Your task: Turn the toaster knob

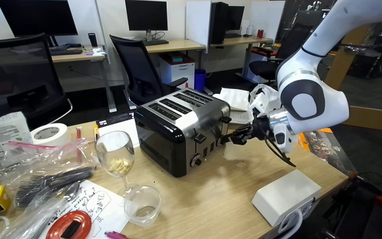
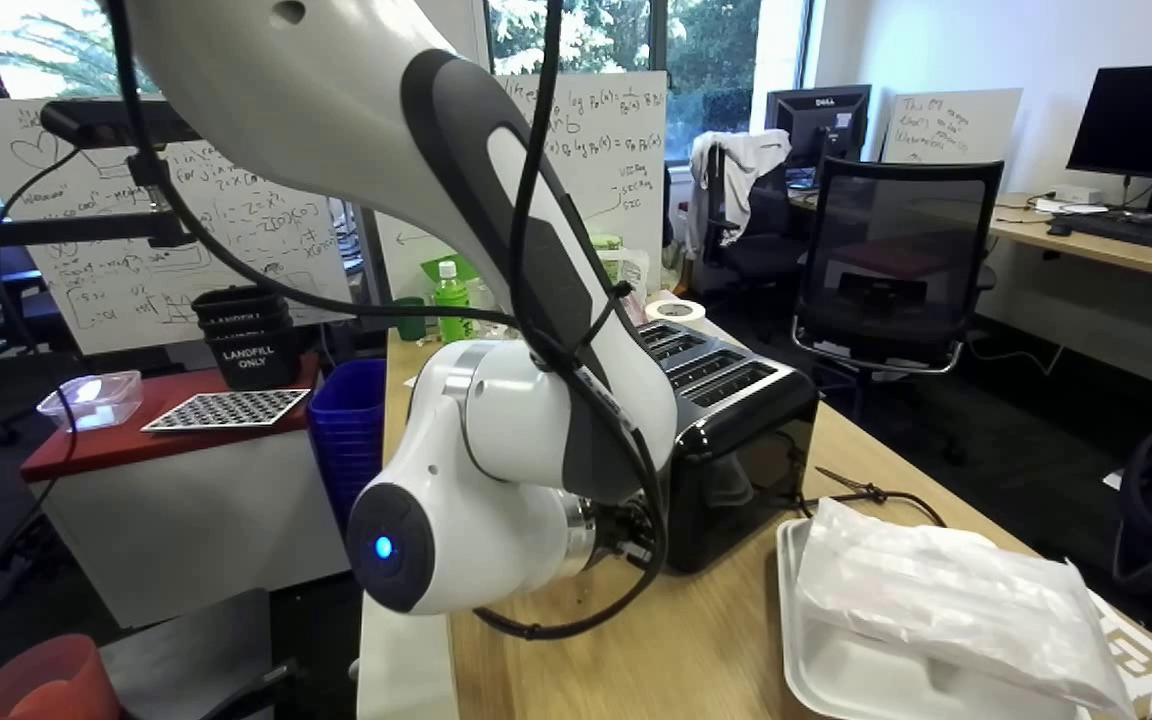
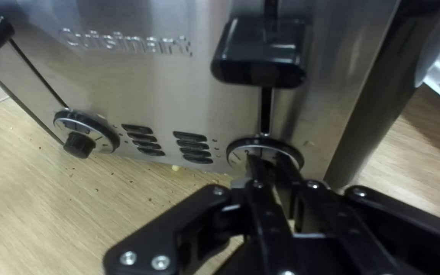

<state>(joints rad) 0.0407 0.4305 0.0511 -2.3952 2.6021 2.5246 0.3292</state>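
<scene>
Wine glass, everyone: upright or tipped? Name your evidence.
Upright: in an exterior view, the wine glass stands with its bowl above its stem, pale pieces resting low inside.

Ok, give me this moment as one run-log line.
toaster: upright on table | gripper: at right dial in wrist view, grip unclear | left dial: untouched | turn: unconfirmed

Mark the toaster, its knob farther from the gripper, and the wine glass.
Toaster (image 1: 196,122), in an exterior view: on the silver edge between top and front.
Farther knob (image 3: 79,145), in the wrist view: on its black cap.
Wine glass (image 1: 115,151), in an exterior view: on the bowl.
</scene>
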